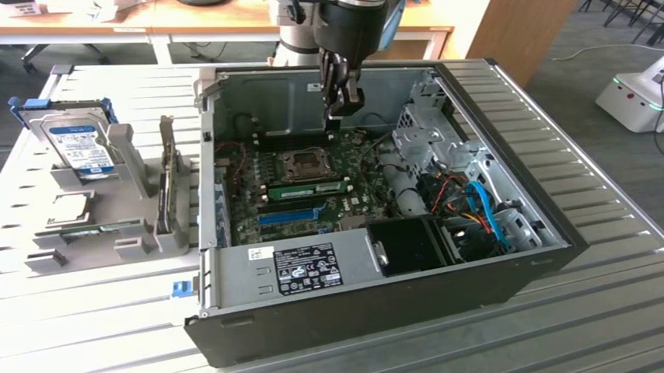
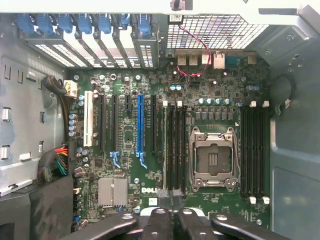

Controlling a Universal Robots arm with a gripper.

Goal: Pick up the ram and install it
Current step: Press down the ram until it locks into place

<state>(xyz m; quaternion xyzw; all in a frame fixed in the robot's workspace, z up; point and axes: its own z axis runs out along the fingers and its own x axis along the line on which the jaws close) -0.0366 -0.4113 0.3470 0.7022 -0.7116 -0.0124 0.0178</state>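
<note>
The ram appears seated on edge in a slot beside the CPU socket, inside the open case. The tool hangs above the board, lined up along the memory slots. Whether it is clenched or released I cannot tell.

I see the ram, a thin green stick, standing on edge just beside the CPU socket.

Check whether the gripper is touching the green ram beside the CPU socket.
Apart. The exterior view shows the gripper hanging above the motherboard, with open space between it and the ram.
</note>
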